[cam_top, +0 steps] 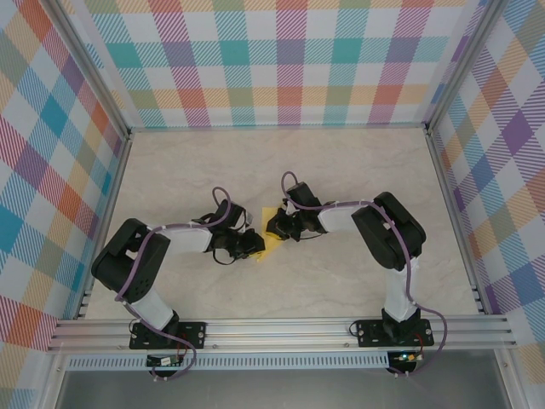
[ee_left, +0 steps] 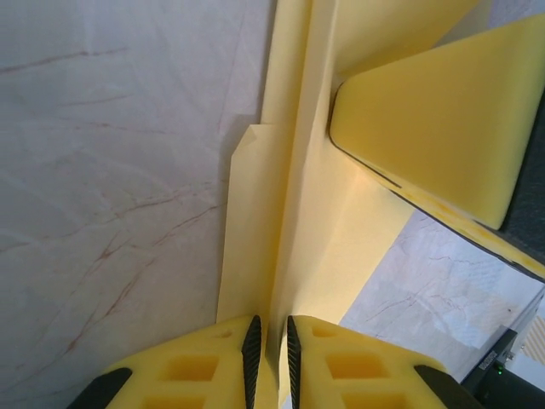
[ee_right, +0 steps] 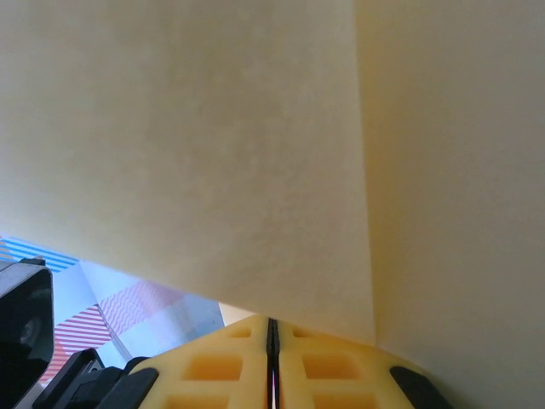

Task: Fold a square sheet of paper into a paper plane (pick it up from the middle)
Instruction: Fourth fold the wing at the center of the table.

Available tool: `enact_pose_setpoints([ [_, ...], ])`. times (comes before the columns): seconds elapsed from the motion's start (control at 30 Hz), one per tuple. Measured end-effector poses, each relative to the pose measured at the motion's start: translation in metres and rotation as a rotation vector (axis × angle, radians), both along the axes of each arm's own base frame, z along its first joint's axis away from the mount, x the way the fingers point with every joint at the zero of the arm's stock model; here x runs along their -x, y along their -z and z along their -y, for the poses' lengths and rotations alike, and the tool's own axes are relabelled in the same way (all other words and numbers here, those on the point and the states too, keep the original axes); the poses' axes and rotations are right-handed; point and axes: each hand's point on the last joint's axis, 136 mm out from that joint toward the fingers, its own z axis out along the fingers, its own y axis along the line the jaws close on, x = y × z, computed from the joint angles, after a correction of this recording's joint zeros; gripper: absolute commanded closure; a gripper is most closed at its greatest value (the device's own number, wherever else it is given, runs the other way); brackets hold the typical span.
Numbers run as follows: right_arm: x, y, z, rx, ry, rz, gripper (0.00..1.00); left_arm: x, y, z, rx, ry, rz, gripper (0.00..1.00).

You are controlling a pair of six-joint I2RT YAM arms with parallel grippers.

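Observation:
The yellow paper (cam_top: 269, 215) is folded into a narrow strip with a raised centre crease, and it rests between my two grippers on the middle of the table. In the left wrist view the paper (ee_left: 315, 230) runs upward from my left gripper (ee_left: 272, 341). Its jaws stand a narrow gap apart, open, with the crease between the pads. My left gripper (cam_top: 254, 244) is at the paper's near-left end. My right gripper (cam_top: 277, 226) is at the paper's right side, about halfway along, and one of its yellow fingers (ee_left: 426, 111) lies flat against the paper. My right gripper (ee_right: 272, 328) is nearly shut, with the paper (ee_right: 213, 153) spread just beyond its tips.
The pale marbled table (cam_top: 341, 170) is walled on three sides by plaid panels (cam_top: 281, 60) in an aluminium frame. A metal rail (cam_top: 281, 328) with both arm bases runs along the near edge. Open tabletop lies behind and to both sides of the grippers.

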Motion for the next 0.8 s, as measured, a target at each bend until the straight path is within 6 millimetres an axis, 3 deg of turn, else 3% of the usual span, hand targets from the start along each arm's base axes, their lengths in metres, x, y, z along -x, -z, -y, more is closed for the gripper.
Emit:
enact_pose_setpoints([
  [0.37,0.0003,0.0003,-0.0005,0.000,-0.003,-0.005,0.90,0.0024,0.0013,-0.0013,-0.015,0.000,0.001,0.81],
  [0.63,0.0003,0.0001,-0.0006,-0.002,-0.004,-0.007,0.90,0.0034,0.0031,-0.0017,-0.019,0.004,0.007,0.97],
  [0.8,0.0004,0.0003,-0.0005,-0.001,-0.003,-0.007,0.90,0.0035,0.0028,-0.0013,-0.015,0.004,0.007,0.92],
])
